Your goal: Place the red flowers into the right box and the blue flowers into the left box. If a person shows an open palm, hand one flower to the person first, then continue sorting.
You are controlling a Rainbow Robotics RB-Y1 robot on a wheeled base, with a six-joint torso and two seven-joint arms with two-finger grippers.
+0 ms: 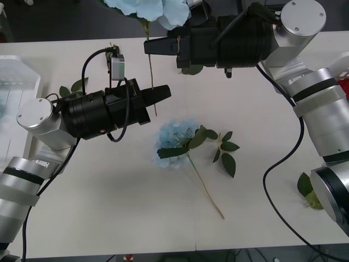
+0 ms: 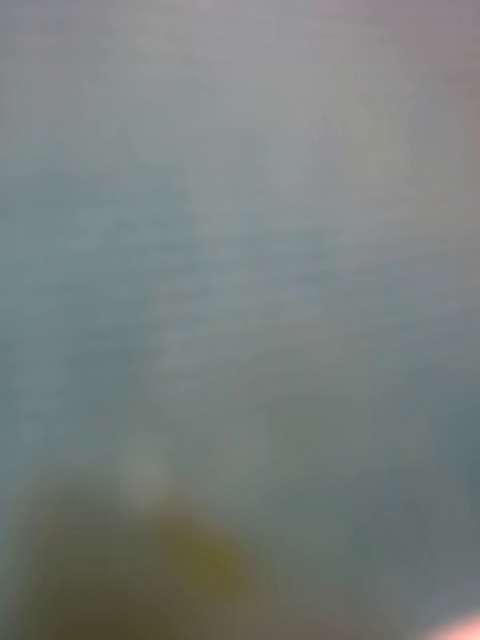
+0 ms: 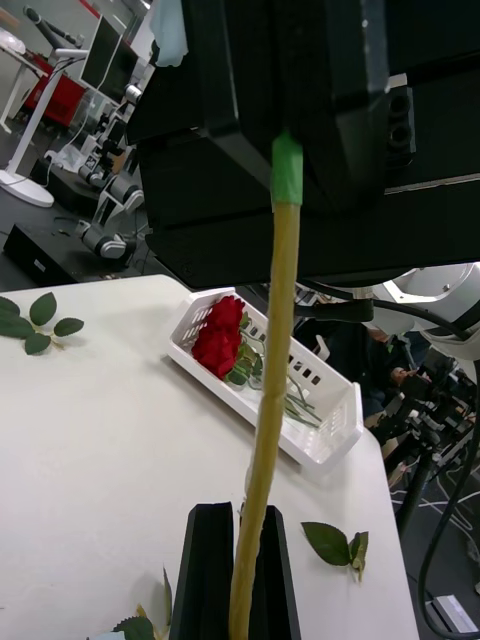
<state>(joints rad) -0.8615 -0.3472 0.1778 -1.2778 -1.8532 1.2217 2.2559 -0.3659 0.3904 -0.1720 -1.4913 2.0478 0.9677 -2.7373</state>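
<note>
A blue flower hangs above the table's far side, its pale head up and its thin stem pointing down. My right gripper is shut on the stem just under the head. Lower down, my left gripper has its black fingers closed against the same stem, which runs up between them to the right gripper. A second blue flower lies mid-table. Red flowers lie in the right box, also at the table's right edge. The left box sits at the left edge.
Loose green leaf sprigs lie by the left arm, near the right front and beside the lying flower. More leaves show on the table. Bare tabletop stretches toward the front edge.
</note>
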